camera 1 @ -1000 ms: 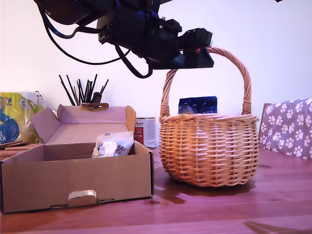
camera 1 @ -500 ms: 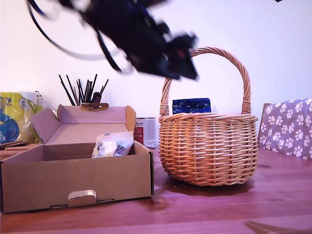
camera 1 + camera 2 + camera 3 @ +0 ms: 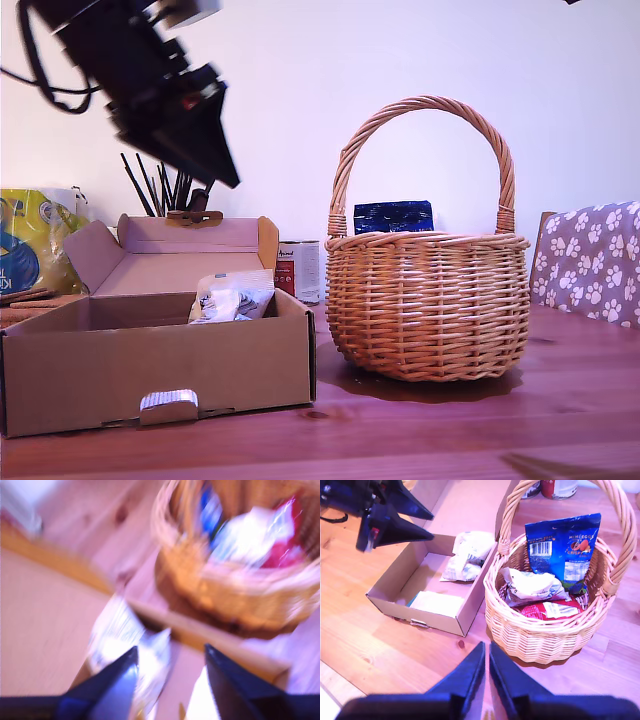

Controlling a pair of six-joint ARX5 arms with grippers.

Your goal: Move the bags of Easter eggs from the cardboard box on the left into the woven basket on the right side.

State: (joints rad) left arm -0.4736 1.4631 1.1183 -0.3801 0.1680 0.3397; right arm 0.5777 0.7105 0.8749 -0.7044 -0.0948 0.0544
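My first tool [image 3: 215,165] has swung from over the woven basket [image 3: 428,305] to above the cardboard box [image 3: 155,370], jaws apart, empty. The blue bag [image 3: 392,216] now sits in the basket; a white bag [image 3: 232,296] remains boxed. My second tool [image 3: 486,666] hangs closed.

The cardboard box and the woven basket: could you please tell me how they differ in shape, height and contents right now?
The cardboard box is a low, wide rectangle with a hinged lid flap; the woven basket is round, taller, with an arched handle. The box holds a crinkly white bag propped up in the corner; the basket holds a dark-blue bag standing upright, a white one and a red one. Both are brownish, open-topped, and sit side by side on the wooden table.
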